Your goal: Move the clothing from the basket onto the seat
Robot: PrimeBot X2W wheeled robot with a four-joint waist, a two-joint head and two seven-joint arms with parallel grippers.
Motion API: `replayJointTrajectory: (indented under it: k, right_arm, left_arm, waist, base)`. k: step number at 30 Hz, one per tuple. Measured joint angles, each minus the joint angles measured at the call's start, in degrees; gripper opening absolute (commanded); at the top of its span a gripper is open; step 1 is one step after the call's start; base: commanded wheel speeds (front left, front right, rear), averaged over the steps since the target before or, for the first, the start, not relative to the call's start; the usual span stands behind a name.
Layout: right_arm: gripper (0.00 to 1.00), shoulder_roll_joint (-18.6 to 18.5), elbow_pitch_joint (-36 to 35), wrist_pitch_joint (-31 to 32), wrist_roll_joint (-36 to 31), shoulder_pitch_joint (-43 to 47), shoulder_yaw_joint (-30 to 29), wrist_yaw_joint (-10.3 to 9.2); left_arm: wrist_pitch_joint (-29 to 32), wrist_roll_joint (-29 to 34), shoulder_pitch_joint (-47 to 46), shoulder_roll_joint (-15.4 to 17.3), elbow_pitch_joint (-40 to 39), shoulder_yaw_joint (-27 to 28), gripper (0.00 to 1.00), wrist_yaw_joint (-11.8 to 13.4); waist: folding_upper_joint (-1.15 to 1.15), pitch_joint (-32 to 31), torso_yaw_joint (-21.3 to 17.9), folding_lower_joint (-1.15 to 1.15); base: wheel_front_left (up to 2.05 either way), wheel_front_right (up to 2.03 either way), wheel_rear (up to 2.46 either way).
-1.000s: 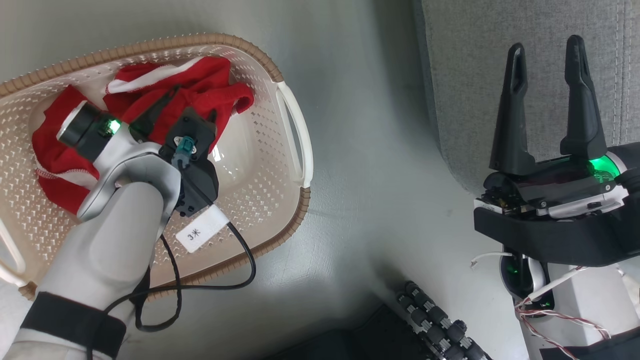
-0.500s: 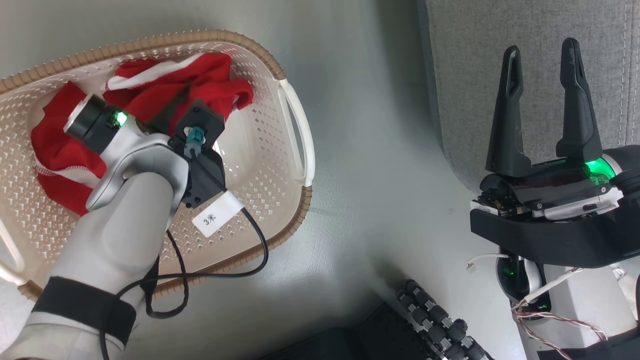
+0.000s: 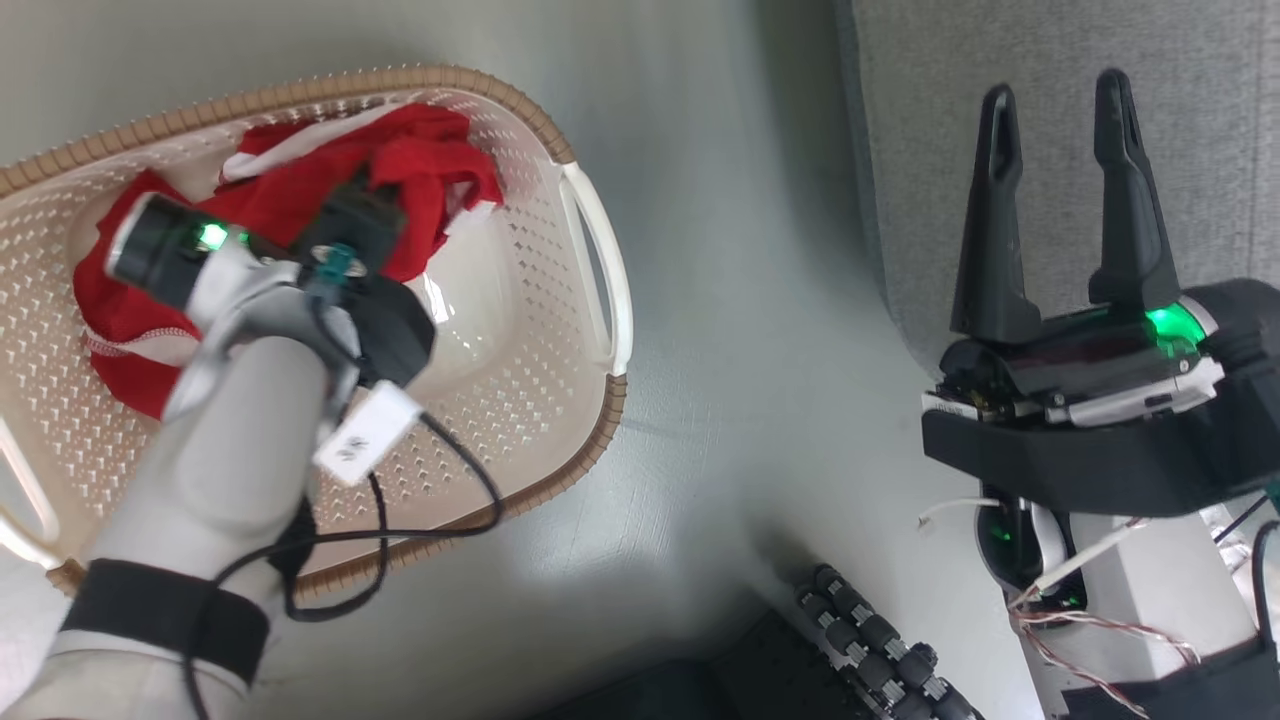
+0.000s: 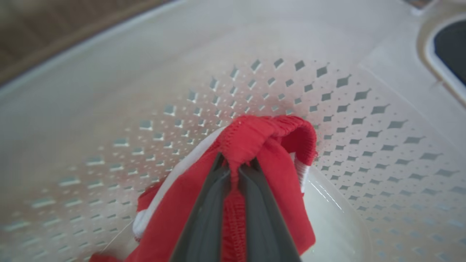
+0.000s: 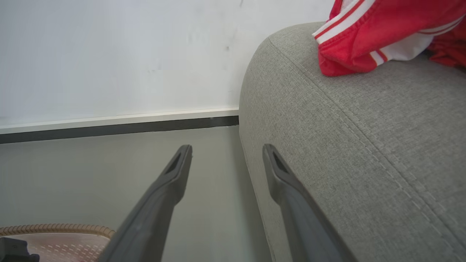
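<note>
The cream basket point(image 3: 520, 330) with a brown rim sits on the floor at the left. Red clothing point(image 3: 420, 160) with white trim lies bunched in its far half. My left arm reaches into the basket, and in the left wrist view my left gripper point(image 4: 235, 165) is shut on a raised fold of the clothing point(image 4: 269, 134), above the perforated basket wall point(image 4: 364, 109). My right gripper point(image 3: 1055, 100) stands open and empty by the grey seat point(image 3: 1180, 120). In the right wrist view, my right gripper point(image 5: 226, 149) sits beside the seat point(image 5: 364, 145), where another red garment point(image 5: 382, 32) lies.
Grey floor point(image 3: 750, 300) separates basket and seat. A black cable with a white tag point(image 3: 365, 435) hangs from my left wrist over the basket. My base's dark rollers point(image 3: 870, 640) show at the bottom. A white wall with a dark baseboard point(image 5: 109, 127) stands behind.
My left gripper has gone from open to shut on the red fabric and pulled a fold of it up. The right gripper stayed open and drifted slightly left.
</note>
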Motion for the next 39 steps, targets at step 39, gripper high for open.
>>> replayJointTrajectory:
  k: [39]
  right_arm:
    - [1.0,-1.6,21.9,0.0,0.8,-2.8,-3.6,5.25]
  left_arm:
    - [-1.7,-11.2,15.5,2.3,-27.9,4.4,0.0,-3.9]
  waist:
    - [0.0,-25.9,9.3,-0.01]
  base:
    - [0.0,0.0,0.0]
